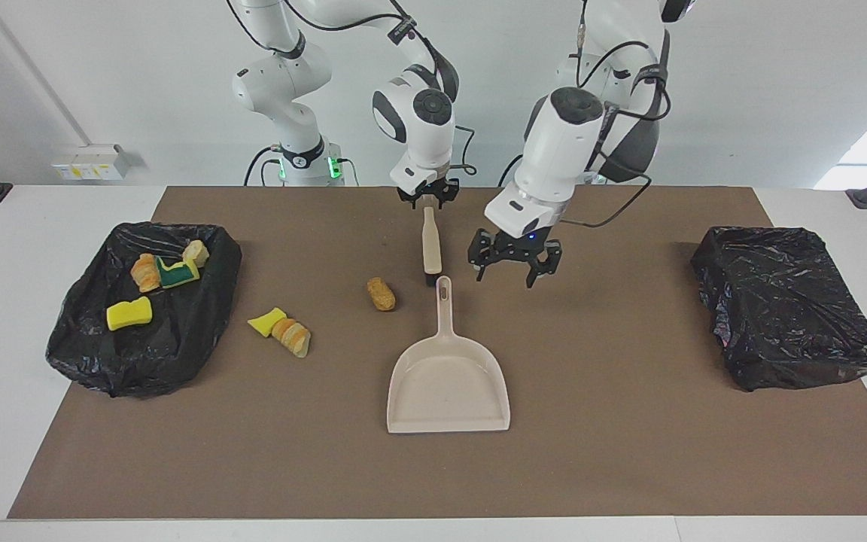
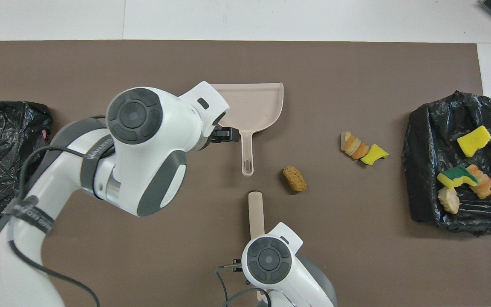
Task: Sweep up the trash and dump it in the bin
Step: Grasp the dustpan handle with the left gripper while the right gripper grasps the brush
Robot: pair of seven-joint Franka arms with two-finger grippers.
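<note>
A tan bread roll point(image 1: 381, 293) lies on the brown mat, also in the overhead view point(image 2: 294, 179). A yellow sponge chunk point(image 1: 266, 321) and a croissant piece point(image 1: 293, 337) lie together nearer the bin. My right gripper point(image 1: 427, 200) is closing on the top of a beige brush handle point(image 1: 430, 242), with its dark tip on the mat beside the roll. My left gripper point(image 1: 515, 269) is open and empty, well above the mat beside the handle of the beige dustpan point(image 1: 448, 380). In the overhead view point(image 2: 227, 134) it is right by that handle.
A black-bagged bin point(image 1: 95, 354) at the right arm's end holds a yellow sponge point(image 1: 129, 313), a green-backed sponge point(image 1: 177, 272), a croissant piece point(image 1: 146, 272) and a bread piece point(image 1: 196, 252). A second black-bagged bin point(image 1: 787, 309) stands at the left arm's end.
</note>
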